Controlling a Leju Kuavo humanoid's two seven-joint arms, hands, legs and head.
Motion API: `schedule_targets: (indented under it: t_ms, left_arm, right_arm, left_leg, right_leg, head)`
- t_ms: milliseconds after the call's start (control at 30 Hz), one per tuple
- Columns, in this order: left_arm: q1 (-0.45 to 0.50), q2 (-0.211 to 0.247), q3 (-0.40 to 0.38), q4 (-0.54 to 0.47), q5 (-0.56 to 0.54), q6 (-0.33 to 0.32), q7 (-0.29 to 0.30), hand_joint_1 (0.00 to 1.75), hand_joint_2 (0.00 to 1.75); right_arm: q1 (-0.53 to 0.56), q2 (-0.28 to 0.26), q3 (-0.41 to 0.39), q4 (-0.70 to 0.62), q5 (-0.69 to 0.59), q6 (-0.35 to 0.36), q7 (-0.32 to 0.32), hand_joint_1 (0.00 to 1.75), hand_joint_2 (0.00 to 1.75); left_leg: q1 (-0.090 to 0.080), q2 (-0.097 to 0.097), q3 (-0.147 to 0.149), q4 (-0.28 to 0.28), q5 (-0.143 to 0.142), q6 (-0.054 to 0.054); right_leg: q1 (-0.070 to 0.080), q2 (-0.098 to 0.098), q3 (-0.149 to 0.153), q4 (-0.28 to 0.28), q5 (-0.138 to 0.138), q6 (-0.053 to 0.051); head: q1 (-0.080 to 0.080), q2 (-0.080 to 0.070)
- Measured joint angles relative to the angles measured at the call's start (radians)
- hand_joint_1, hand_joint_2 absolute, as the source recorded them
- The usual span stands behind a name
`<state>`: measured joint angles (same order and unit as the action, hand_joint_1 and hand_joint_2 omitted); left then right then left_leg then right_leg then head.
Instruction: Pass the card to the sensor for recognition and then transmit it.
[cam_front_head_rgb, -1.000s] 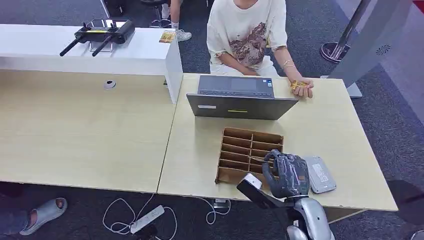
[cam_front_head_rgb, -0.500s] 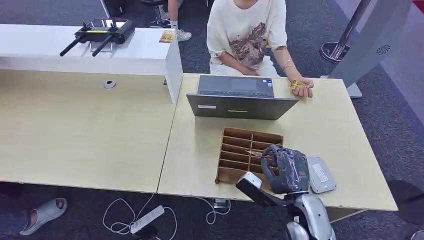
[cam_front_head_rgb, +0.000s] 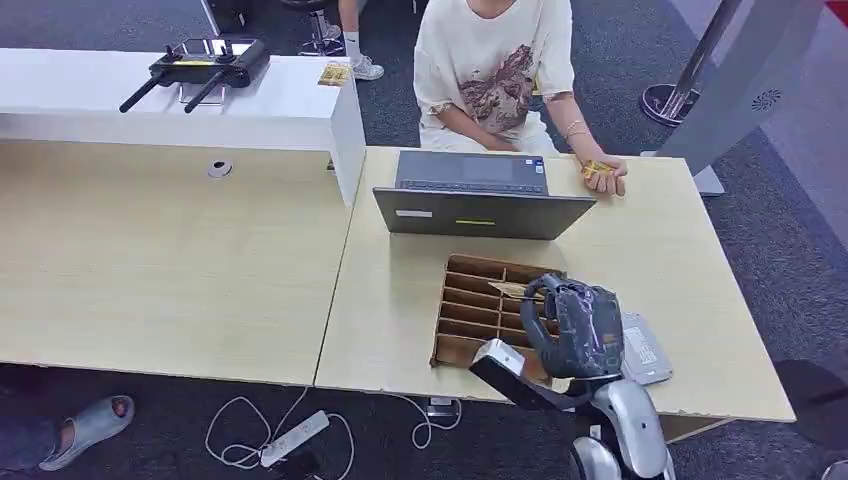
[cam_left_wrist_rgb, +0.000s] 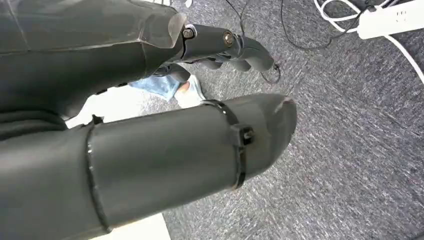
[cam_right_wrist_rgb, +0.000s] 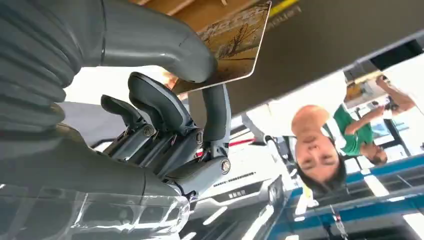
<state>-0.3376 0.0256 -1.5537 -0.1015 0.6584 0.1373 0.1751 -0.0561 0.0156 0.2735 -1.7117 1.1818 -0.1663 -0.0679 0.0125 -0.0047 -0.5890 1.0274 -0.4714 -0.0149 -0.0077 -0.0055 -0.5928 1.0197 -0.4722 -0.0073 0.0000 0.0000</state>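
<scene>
With the card (cam_right_wrist_rgb: 235, 42) pinched between thumb and finger, the right hand (cam_front_head_rgb: 572, 325) has risen from the wooden organizer (cam_front_head_rgb: 480, 300), lower centre. Card lifted clear; sensor (cam_front_head_rgb: 643, 350) beside it comes next. Left hand (cam_left_wrist_rgb: 220, 42) hangs empty, fingers curled.

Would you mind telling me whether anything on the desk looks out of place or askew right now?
Nothing stands out. The right hand pinches a card above the wooden organizer, the grey sensor lies flat beside it, and the laptop sits squarely on the desk.
</scene>
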Motion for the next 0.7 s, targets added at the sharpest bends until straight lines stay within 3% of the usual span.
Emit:
schedule_targets:
  t_ms: [700]
  left_arm:
    - [-0.018,-0.014,0.007,0.0,0.12,-0.001,0.013,0.0,0.0]
  right_arm:
    - [-0.188,-0.019,0.068,-0.005,-0.002,-0.078,-0.028,1.75,1.75]
  left_leg:
    - [0.0,0.0,0.0,0.0,0.0,0.0]
  right_leg:
    - [0.0,0.0,0.0,0.0,0.0,0.0]
  head:
    - [0.0,0.0]
